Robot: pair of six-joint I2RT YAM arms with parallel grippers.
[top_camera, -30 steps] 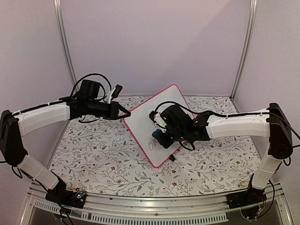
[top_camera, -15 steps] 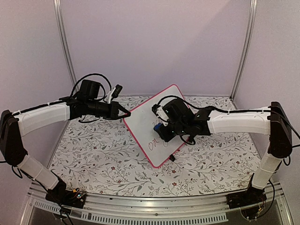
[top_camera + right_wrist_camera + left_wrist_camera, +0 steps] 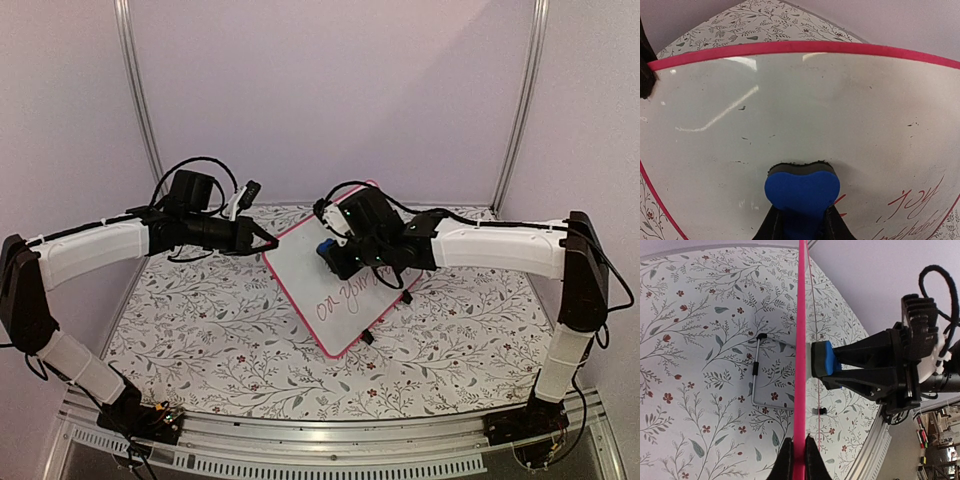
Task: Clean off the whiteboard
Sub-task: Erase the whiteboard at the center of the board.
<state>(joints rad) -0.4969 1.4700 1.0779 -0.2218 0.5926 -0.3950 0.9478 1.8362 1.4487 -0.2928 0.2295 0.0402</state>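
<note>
Floral-patterned table: carries one small white whiteboard with a rounded pink-red frame. The board stands tilted at the centre of the table, towards the far side.

Left hand: closed on the board's left frame edge.

Right hand: clamped on a small blue foam eraser block. The block's dark face is pressed against the far part of the board's surface.

Red handwritten script: occupies the board's near-right part and begins just beside the eraser.

Robot lab booth: plain lilac walls, aluminium posts.
</note>
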